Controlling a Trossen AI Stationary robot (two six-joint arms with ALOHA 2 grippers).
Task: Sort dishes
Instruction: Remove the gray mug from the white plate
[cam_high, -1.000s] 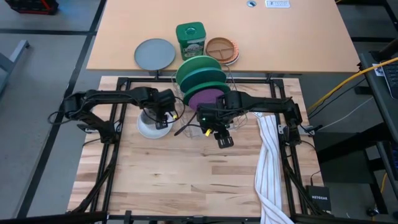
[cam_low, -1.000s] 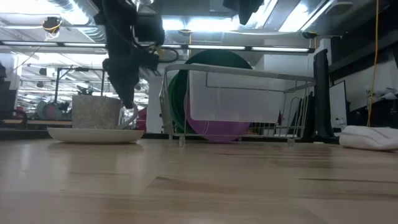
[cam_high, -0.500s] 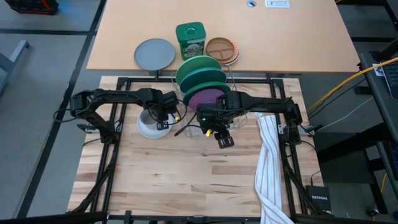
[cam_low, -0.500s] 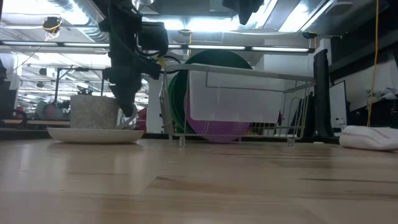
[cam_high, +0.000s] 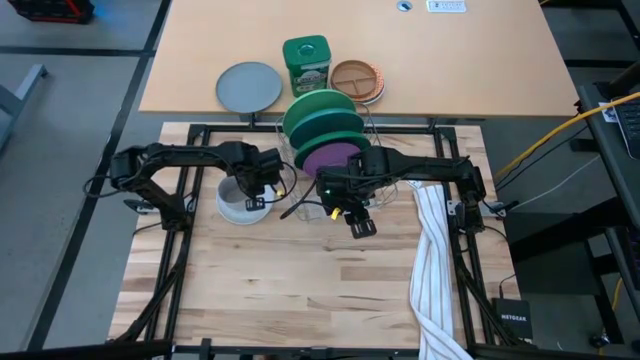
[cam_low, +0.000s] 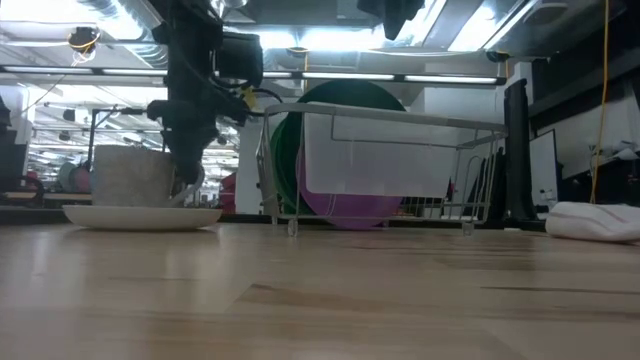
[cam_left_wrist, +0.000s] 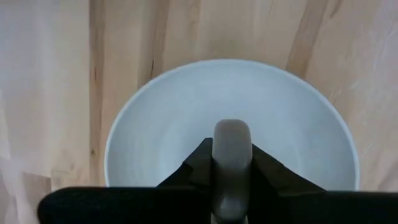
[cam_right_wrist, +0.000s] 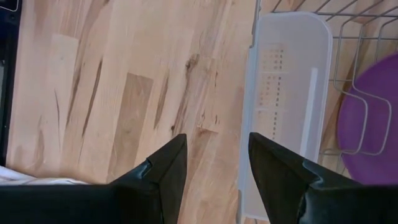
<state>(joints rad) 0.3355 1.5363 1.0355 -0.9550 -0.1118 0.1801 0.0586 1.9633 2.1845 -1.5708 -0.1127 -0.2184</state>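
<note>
A small grey mug (cam_low: 130, 176) stands on a white saucer (cam_low: 140, 216) at the table's left middle. My left gripper (cam_left_wrist: 231, 155) points down at the mug's right side and is shut on its handle. A wire dish rack (cam_low: 380, 170) at the far middle holds upright green plates (cam_high: 322, 115) and a purple plate (cam_high: 330, 158). My right gripper (cam_high: 357, 220) hangs open above the bare table just in front of the rack, touching nothing. In its wrist view the rack's white drip tray (cam_right_wrist: 286, 93) lies beside the fingers. My left gripper pinches the mug's grey handle (cam_left_wrist: 231, 140) between its two fingers, one on each flat side. The fingers come from above, pointing down. The mug stays upright with its base on the saucer (cam_left_wrist: 186, 118), which lies on the table.
A striped white towel (cam_high: 435, 260) lies along the table's right side. On the tan table behind the rack sit a flat grey plate (cam_high: 249, 86), a green canister (cam_high: 306, 65) and a brown orange-rimmed plate (cam_high: 357, 80). Bare wood spreads across the near half.
My left gripper has shut on the mug's handle, staying in place and tipping slightly. As it shut, the mug and the saucer under it slid a little toward the table's left edge.
</note>
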